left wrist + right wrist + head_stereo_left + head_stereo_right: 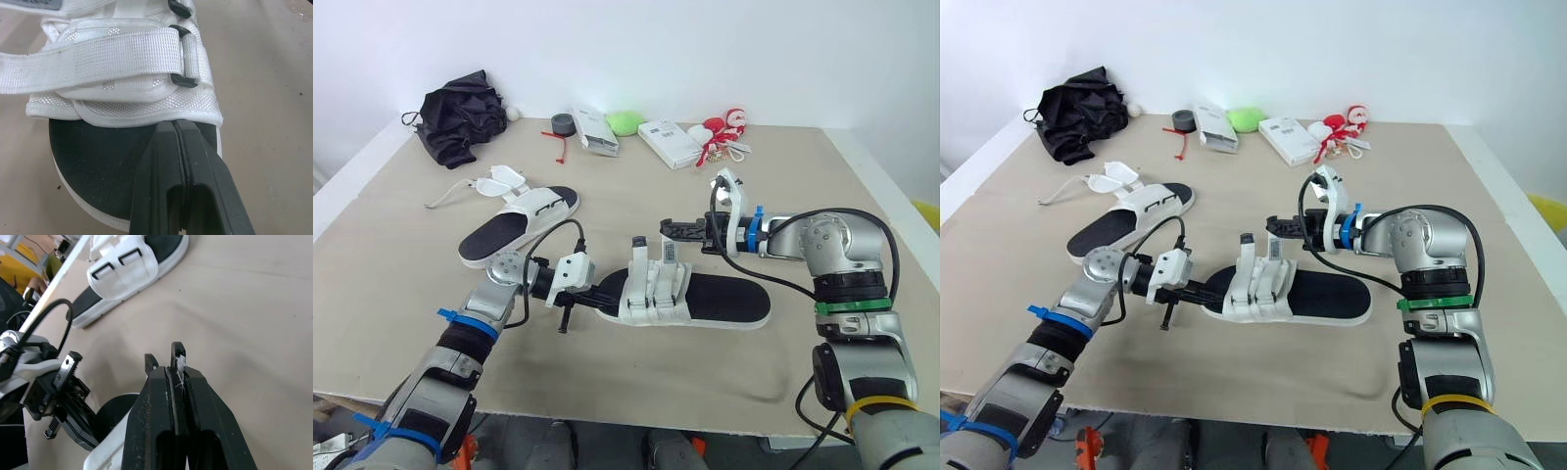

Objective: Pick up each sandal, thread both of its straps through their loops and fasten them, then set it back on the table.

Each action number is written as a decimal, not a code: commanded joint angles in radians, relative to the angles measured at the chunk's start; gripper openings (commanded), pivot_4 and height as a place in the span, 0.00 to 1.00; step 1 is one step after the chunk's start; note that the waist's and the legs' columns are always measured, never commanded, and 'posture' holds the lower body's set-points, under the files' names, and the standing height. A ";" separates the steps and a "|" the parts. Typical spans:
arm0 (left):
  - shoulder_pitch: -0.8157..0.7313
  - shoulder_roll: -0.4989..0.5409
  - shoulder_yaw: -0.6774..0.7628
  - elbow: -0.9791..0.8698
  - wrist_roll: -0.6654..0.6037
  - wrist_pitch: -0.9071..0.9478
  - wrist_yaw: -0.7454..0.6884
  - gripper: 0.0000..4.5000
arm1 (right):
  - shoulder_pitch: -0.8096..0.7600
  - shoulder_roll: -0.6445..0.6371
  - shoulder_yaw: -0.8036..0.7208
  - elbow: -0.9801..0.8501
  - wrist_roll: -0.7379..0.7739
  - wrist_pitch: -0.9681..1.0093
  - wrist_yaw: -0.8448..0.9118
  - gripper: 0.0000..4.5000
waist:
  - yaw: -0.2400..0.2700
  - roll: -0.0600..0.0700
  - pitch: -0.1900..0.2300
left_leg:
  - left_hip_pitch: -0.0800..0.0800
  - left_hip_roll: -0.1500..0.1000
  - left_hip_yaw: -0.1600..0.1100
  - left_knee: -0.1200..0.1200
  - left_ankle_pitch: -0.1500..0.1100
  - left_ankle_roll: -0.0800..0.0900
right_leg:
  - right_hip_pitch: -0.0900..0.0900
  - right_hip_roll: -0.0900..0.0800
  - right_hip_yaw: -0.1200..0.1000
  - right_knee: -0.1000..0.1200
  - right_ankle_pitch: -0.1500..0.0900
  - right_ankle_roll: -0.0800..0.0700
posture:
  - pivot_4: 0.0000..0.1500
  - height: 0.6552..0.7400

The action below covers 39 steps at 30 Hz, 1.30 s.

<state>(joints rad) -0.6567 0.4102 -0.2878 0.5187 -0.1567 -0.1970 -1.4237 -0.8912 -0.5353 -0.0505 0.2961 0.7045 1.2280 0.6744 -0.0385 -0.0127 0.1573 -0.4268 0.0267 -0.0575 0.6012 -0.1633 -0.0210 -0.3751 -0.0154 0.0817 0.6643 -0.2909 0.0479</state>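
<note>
A white-strapped sandal with a black insole [724, 297] lies mid-table, toe towards my left arm. Its two straps [654, 279] cross the upper, and their free ends stand upright. My left gripper [605, 290] is shut, its fingertips [182, 147] resting on the toe end of the insole [93, 156] just short of the straps [117, 58]. My right gripper [670, 229] reaches in from the right above the straps. It is shut on the tip of one upright strap; white fibres show between its fingers [179, 367]. A second sandal [523, 226] lies at the far left with a strap loose [499, 180].
Along the back edge lie a black cloth bundle [460, 117], a grey tape roll [562, 124], two white boxes [595, 131] [668, 143], a green object [626, 121] and a red-and-white toy [724, 127]. Bare tabletop [862, 186] lies right of my right arm.
</note>
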 commanded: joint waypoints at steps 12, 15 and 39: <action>0.062 0.014 -0.058 0.016 0.068 0.047 0.004 0.00 | -0.125 0.069 -0.209 0.016 0.074 -0.094 -0.028 0.01 | 0.000 0.002 0.002 | -0.001 0.000 0.000 0.000 0.000 0.000 | -0.001 0.000 0.000 0.000 0.000 0.000 | 1.00 0.98; 0.063 0.015 -0.057 0.010 0.067 0.052 0.004 0.00 | -0.125 0.078 -0.217 -0.014 0.096 -0.097 -0.006 0.01 | 0.000 0.004 0.004 | -0.001 0.000 0.000 0.000 0.000 0.000 | -0.001 0.000 0.000 0.000 0.000 0.000 | 1.00 0.98; 0.065 0.018 -0.059 -0.014 0.066 0.072 -0.002 0.00 | -0.137 0.180 0.050 0.247 -0.204 -0.347 0.106 0.01 | -0.009 0.007 0.005 | 0.001 0.000 0.000 0.000 0.000 0.000 | -0.001 0.001 0.000 0.002 0.000 0.000 | 1.00 0.98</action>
<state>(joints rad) -0.6396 0.4163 -0.2777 0.4769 -0.1567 -0.1528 -1.4036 -0.9878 -0.3606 -0.0090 0.4940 0.5408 0.9297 0.7791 -0.0475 -0.0061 0.1621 -0.4259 0.0271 -0.0574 0.6012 -0.1633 -0.0211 -0.3757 -0.0140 0.0821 0.6665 -0.2907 0.0476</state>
